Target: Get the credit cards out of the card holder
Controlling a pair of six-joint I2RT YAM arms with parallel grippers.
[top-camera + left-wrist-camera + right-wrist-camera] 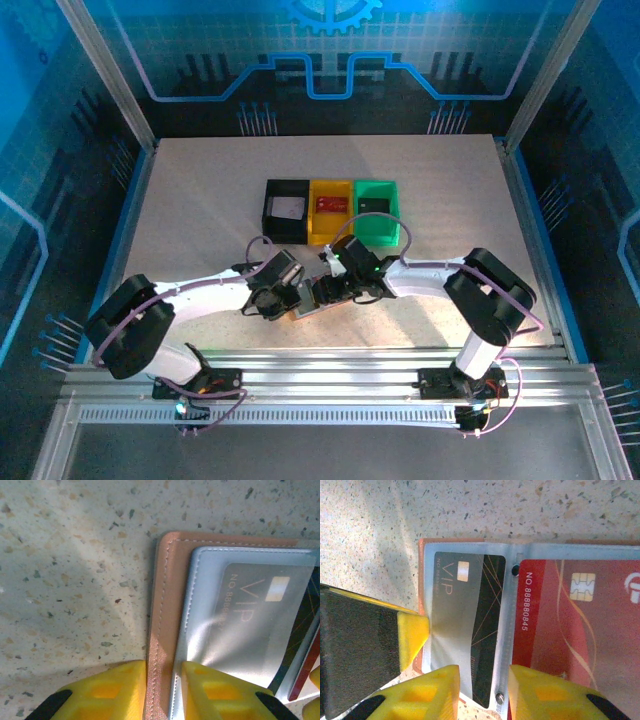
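The card holder (302, 310) lies open on the table between both grippers, its tan border (165, 605) around pale grey pockets. A black VIP card (487, 630) sits in the left pocket (250, 615), its lower end still inside. A red card (560, 630) fills the right pocket. My left gripper (164, 680) stands open by a narrow gap, straddling the tan border: one finger beside the edge, the other on the pocket. My right gripper (484, 690) is open over the black card's lower end and the seam. The left gripper's fingertip (412, 635) touches the holder's left edge.
Three small bins stand in a row behind the holder: black (284, 232), yellow (328, 235) and green (380, 232), each with a flat card-like thing inside. Both arms (200, 290) (430, 275) reach inward from the near corners. A metal frame edges the table.
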